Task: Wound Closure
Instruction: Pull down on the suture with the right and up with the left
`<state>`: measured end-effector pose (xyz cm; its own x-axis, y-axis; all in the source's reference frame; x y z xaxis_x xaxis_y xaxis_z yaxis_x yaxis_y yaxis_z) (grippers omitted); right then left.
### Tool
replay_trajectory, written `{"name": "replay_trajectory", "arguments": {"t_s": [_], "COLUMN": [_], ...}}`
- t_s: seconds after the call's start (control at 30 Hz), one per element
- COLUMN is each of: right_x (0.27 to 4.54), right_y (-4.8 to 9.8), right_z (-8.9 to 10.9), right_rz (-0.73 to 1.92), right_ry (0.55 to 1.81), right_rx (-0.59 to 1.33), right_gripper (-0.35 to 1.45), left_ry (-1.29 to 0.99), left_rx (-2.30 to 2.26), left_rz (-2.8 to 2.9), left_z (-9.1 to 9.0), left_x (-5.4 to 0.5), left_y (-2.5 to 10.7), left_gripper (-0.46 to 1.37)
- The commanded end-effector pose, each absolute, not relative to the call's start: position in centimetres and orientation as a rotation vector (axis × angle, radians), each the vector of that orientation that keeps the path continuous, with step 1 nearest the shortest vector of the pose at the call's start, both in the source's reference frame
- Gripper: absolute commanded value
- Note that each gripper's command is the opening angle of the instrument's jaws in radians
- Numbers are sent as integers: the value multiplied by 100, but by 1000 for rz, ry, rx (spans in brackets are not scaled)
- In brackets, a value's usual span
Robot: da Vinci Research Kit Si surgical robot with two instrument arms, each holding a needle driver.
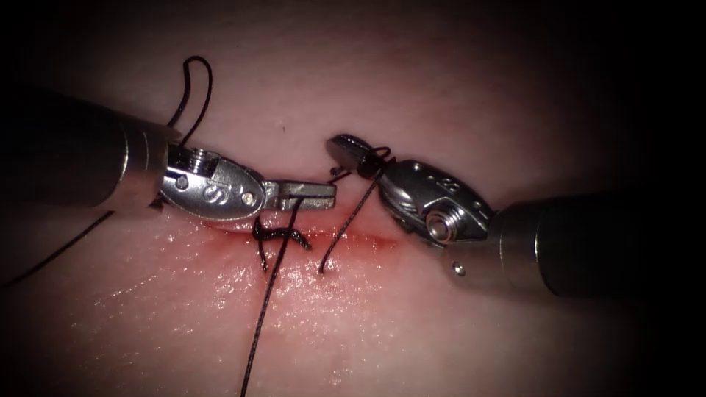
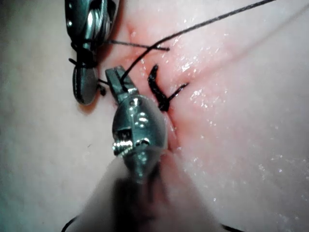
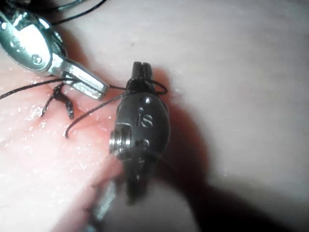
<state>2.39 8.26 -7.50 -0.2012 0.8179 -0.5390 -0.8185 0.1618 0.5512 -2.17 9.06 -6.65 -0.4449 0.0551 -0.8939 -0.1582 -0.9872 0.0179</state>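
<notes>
Two claws: my left claw (image 1: pixel 318 193) is clenched on the thread (image 1: pixel 266 309); my right claw (image 1: pixel 346 153), thread-wrapped, I can't tell.
Tissue (image 1: pixel 456 88): pale, glistening, red fluid (image 1: pixel 353 239) along the cut (image 1: pixel 368 237).
Knot (image 1: pixel 276 235): lies on the cut, left of centre.

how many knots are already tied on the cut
1. The knot sits on the cut, just below the left tool, whose jaws are shut on the thread. More thread is wrapped around the right tool. Any others may be hidden under the tools.
</notes>
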Motion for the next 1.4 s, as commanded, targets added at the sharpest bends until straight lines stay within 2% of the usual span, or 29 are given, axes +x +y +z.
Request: {"name": "replay_trajectory", "arguments": {"t_s": [0.03, 0.8, 1.4], "right_x": [238, 261, 264], "right_y": [822, 785, 735], "right_z": [-751, -780, -812], "right_rz": [1482, 1467, 1443], "right_ry": [973, 990, 985], "right_rx": [-5, -3, -5], "right_gripper": [-35, -35, -35], "left_ry": [137, 193, 217], "left_rx": [-1583, -1499, -1454], "left_rz": [2569, 2566, 2563], "left_z": [-665, -666, -659], "left_x": [-217, -200, -188], "left_y": [906, 946, 971], "left_gripper": [-35, -35, -35]}}
